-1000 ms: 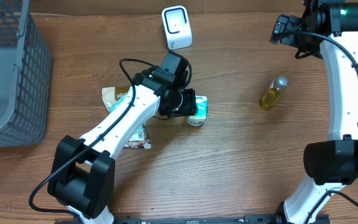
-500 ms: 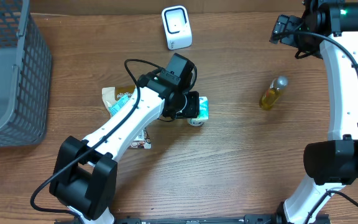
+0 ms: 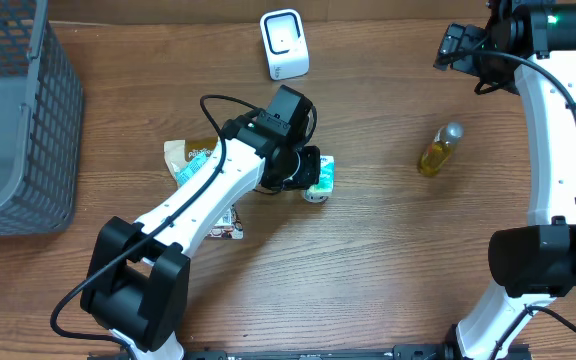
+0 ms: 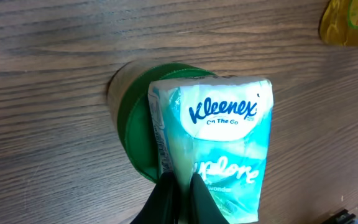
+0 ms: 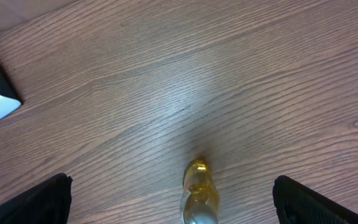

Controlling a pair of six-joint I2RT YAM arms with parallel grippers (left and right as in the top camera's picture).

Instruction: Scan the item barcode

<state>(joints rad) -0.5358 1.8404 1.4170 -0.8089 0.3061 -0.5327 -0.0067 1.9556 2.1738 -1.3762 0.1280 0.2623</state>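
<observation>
Left tool (image 4: 178, 198) is clenched, its two dark fingers (image 4: 163, 200) pressed close together on the lower edge of the tissue pack (image 4: 222, 149), a white and teal Kleenex packet. The pack lies on top of a round green object (image 4: 132, 127) that rests on the wooden table (image 4: 48, 74). In the overhead view this pack (image 3: 324, 172) sits near the middle of the table, just in front of the left arm's wrist. Two snack packets lie partly under that arm, one nearer the robot's base (image 3: 223, 228) and one further along (image 3: 181, 155).

To the right, well apart from the pack, a small bottle (image 3: 438, 150) of yellow liquid stands upright. The right tool (image 3: 456, 46) hangs released above the far right of the table, its fingers (image 5: 39, 200) spread wide at either side of the wrist view, with the bottle below and between them.

At the far edge stands the white scanner (image 3: 284, 43), and a grey wire basket (image 3: 28, 130) fills the far left corner.
</observation>
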